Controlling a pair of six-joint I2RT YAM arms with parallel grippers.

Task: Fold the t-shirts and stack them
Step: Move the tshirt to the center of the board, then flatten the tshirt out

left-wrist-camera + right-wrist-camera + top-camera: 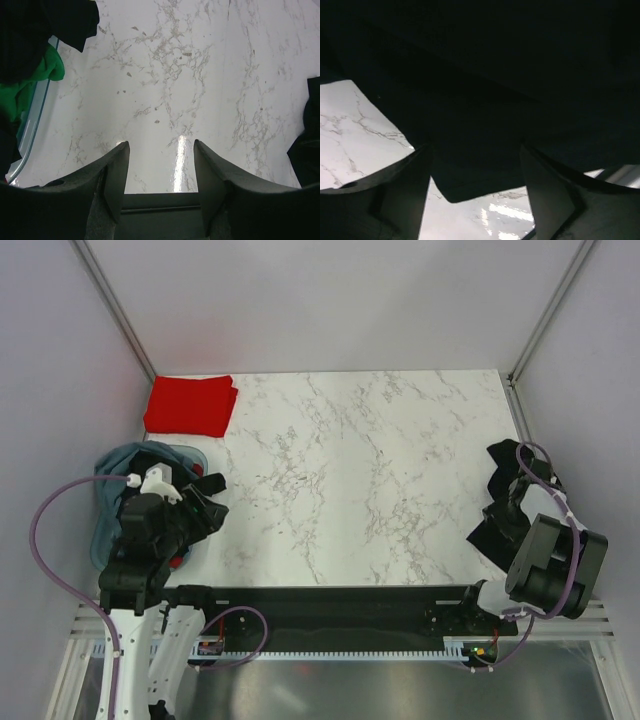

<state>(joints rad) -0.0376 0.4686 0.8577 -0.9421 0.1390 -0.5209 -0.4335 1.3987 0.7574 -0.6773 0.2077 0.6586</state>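
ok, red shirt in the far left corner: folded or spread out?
Folded. The red t-shirt lies as a compact, flat rectangle with straight edges at the table's far left corner; no sleeves stick out.

bright light, glare streaks on table (178,160)

"What do the arms look like on your feed?"

"I see the left arm (150,535) black above and white down its lower links, with a white fitting on top. The right arm (548,565) is black and white with rounded joint housings."

"Cables?"

"I count a purple left cable (33,535) and a purple right cable (577,565). Both bases share a black rail (330,605). The left gripper (160,150) and right gripper (475,155) have broad, dark, tapering fingers."
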